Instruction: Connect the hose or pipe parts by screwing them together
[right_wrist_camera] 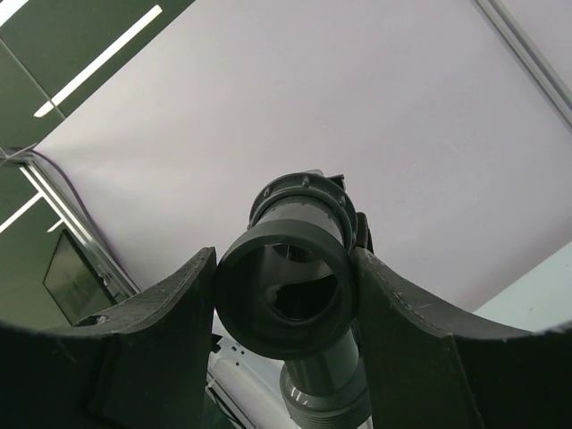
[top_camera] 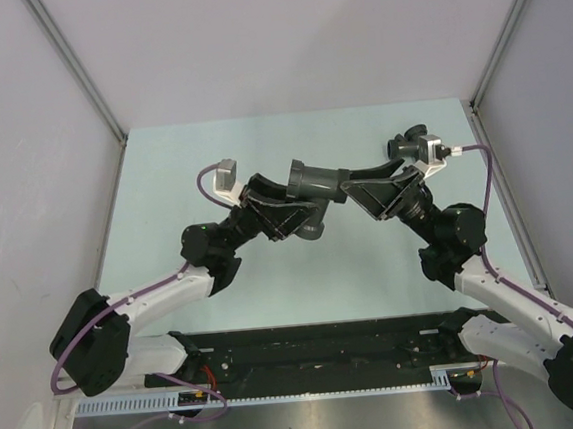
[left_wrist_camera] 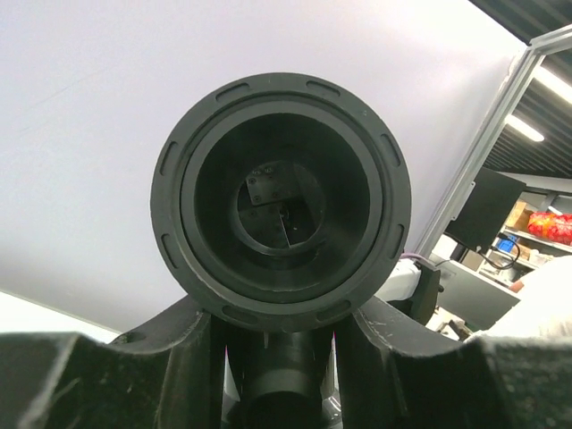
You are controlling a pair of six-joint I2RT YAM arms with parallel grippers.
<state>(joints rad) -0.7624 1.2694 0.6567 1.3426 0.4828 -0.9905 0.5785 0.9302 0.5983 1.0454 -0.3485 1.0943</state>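
Dark grey plastic in mid-air: a single branched fitting (top_camera: 312,229), with a ring nut on its wide end, hangs above the pale green table (top_camera: 164,185), bridged between the two arms near the middle of the workspace. From above they read as one piece, nut and fitting — how far the thread has taken up cannot be seen.

The right gripper (right_wrist_camera: 286,308) has the fitting's flared end pinched, its fingers (right_wrist_camera: 170,331) pressed against the rim on both sides. The left gripper (left_wrist_camera: 279,349) straddles the fitting just behind its wide round mouth, with a side port dropping between its fingers (left_wrist_camera: 174,362). Thin slivers of light show beside that port, and I cannot tell whether the pads bear on the body hidden behind the mouth.

In my judgement the step in hand is the screwing itself, with one gripper as anchor and the other doing the turning. The next move calls for a firm hold on the left before any rotation. The nut and the fitting must stay on one axis — a tilt would risk cross-threading — and the wrist turn should be short enough that the hanging port does not foul the fingers.
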